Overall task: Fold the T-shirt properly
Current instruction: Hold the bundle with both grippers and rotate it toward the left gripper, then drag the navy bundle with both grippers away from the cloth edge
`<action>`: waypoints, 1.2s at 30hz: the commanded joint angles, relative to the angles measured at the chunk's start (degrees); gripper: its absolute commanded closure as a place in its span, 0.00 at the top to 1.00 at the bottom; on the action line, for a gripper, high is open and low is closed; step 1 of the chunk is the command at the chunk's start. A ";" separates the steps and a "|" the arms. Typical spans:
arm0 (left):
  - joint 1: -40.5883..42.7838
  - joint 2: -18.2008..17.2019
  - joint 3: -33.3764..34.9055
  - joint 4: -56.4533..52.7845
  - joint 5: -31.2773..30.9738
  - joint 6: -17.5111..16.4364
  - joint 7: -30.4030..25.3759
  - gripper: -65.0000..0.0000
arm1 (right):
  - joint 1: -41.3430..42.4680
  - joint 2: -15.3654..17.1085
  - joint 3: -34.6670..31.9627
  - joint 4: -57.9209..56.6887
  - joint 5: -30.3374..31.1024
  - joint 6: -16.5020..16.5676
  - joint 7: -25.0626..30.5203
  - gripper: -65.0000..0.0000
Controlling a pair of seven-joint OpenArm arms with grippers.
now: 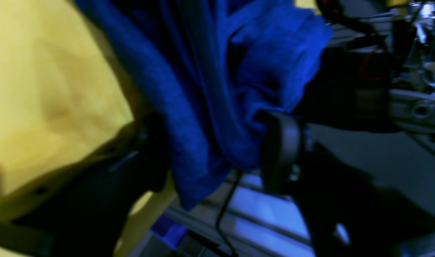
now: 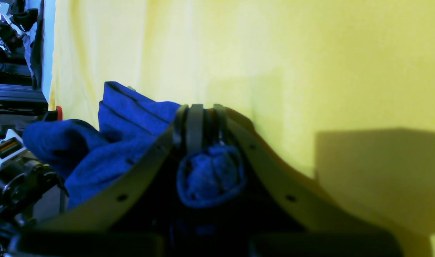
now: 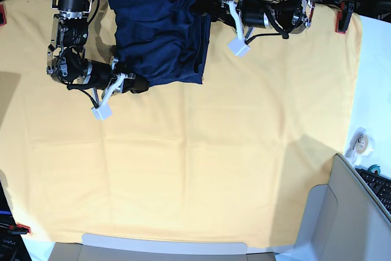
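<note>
The dark navy T-shirt [image 3: 160,35] lies bunched at the back of the yellow-orange cloth [image 3: 214,163]. At the shirt's near left corner, my right gripper [image 3: 135,82] is shut on the fabric. The right wrist view shows its fingertips [image 2: 197,121] pressed together, with a wad of blue T-shirt [image 2: 131,114] pinched behind them. My left gripper [image 3: 208,5] is at the shirt's far right edge. In the left wrist view its jaws [image 1: 217,150] stand wide apart, and folds of the T-shirt [image 1: 274,53] hang between them and touch the right finger [image 1: 281,150].
The yellow cloth [image 1: 42,89] covers most of the table. Red clamps [image 3: 341,16] hold it at the corners. A tape roll [image 3: 360,139], a keyboard [image 3: 379,187] and a grey panel [image 3: 330,224] are on the right side. Metal rails and cables [image 1: 246,214] run behind the shirt.
</note>
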 commanded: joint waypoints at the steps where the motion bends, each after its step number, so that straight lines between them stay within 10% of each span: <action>1: -0.60 -0.14 0.65 0.65 1.22 0.04 0.89 0.44 | 0.38 0.02 0.04 -0.02 0.21 -0.48 -0.87 0.06; 6: -1.84 -0.40 3.90 0.65 2.63 -0.93 0.76 0.00 | 0.55 -0.07 0.04 0.16 0.21 -0.48 -0.87 0.06; 26: -16.96 -9.63 4.34 -2.87 4.12 -0.58 0.41 0.00 | -7.27 -1.21 0.57 18.09 -6.47 -0.48 -0.87 0.00; 36: -30.32 -9.63 19.46 -12.98 4.21 -0.58 -4.52 0.00 | -19.67 -3.94 4.70 30.13 -9.55 -0.48 -0.79 0.00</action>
